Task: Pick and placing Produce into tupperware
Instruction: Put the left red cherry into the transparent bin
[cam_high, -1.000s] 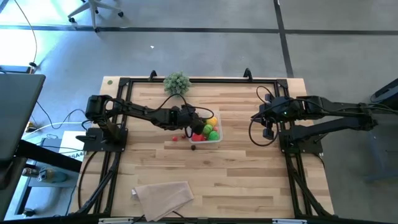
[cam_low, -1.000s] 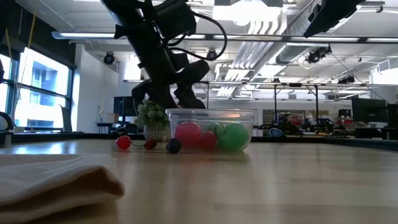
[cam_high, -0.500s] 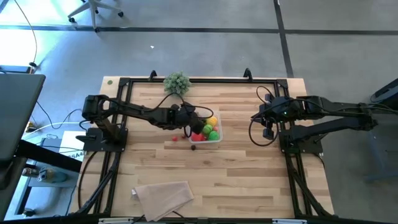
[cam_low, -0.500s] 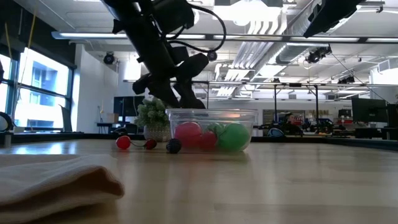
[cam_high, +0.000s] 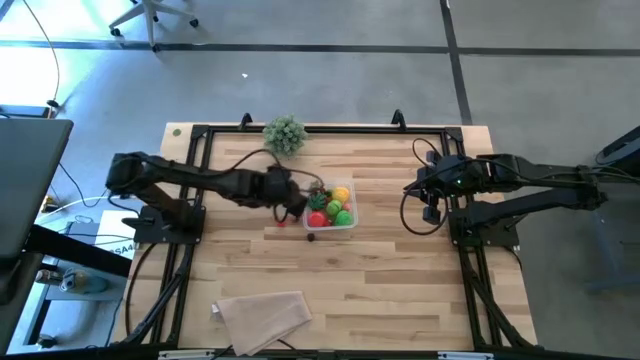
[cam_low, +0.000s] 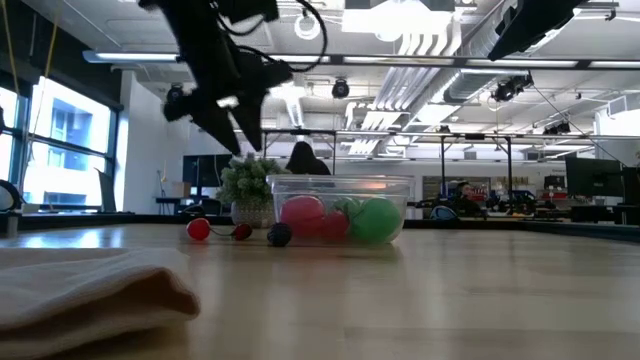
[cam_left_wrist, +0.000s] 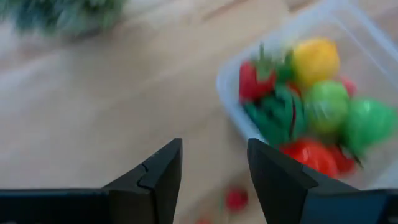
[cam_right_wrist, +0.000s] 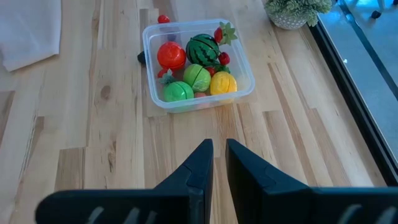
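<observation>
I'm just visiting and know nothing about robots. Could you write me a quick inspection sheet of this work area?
Surface: wooden table, bare planks in front.
Job's things: clear tupperware holding watermelon ball, tomato and other produce; small red pieces and a dark piece outside it.
Clutter: beige cloth; potted plant.
Grippers: left gripper open, empty, beside the tupperware; right gripper shut, waiting at the right side.
Cables: black loops on both arms.
Surroundings: office room, person beyond.

Tupperware (cam_high: 332, 208) just right of left gripper (cam_high: 296, 202), produce (cam_high: 331, 206) piled inside. Two loose pieces (cam_high: 282, 222) on table (cam_high: 400, 270) below claw. Plant (cam_high: 285, 133) behind; cloth (cam_high: 262, 311) well before. Right gripper (cam_high: 430, 205) far right.
</observation>
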